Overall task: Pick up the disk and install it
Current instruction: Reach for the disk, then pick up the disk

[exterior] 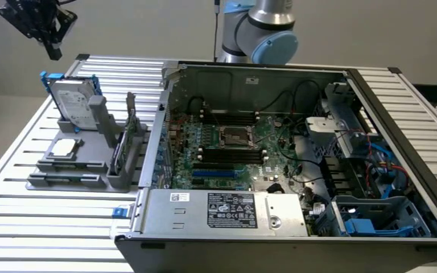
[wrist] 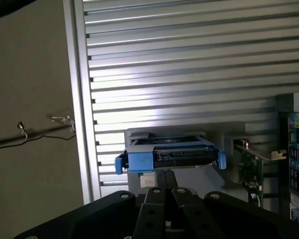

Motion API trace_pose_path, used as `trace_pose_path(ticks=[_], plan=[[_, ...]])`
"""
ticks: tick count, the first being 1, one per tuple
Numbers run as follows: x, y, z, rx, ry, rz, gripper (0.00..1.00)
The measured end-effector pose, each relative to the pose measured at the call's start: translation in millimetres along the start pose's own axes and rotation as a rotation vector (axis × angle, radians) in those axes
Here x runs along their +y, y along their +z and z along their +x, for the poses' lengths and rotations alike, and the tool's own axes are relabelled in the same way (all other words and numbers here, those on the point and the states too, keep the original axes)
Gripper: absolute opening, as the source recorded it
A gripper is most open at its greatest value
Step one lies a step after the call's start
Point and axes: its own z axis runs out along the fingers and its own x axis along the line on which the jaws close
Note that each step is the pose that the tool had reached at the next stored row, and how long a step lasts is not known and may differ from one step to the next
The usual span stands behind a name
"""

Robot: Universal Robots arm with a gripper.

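The disk (exterior: 74,103) stands upright in a grey holder (exterior: 89,170) on the slatted table, at the exterior view's left; it is silver-grey with a white label and a blue frame. My gripper (exterior: 54,54) hangs well above it, near the table's far corner, shut with nothing in it. In the wrist view the disk (wrist: 169,154) shows edge-on just past my gripper (wrist: 167,177), whose black fingers (wrist: 157,186) are pressed together, apart from the disk.
An open computer case (exterior: 400,114) fills the exterior view's right, with a motherboard (exterior: 234,142), a silver box with a white label (exterior: 226,210) and a blue drive bay (exterior: 363,224). The holder also carries a small square chip (exterior: 64,147) and an upright card (exterior: 131,136).
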Motion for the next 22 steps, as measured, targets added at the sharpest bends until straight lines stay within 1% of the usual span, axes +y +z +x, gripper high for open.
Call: trace_pose_path(ticks=[5,7,22], plan=[[1.9,2.6,2.8,0.0007,-0.048,0.0028,0.11],[3.2,2.9,4.1,0.0008,-0.060,0.0045,0.11],[3.2,3.0,4.1,0.0006,-0.060,0.0048,0.11]])
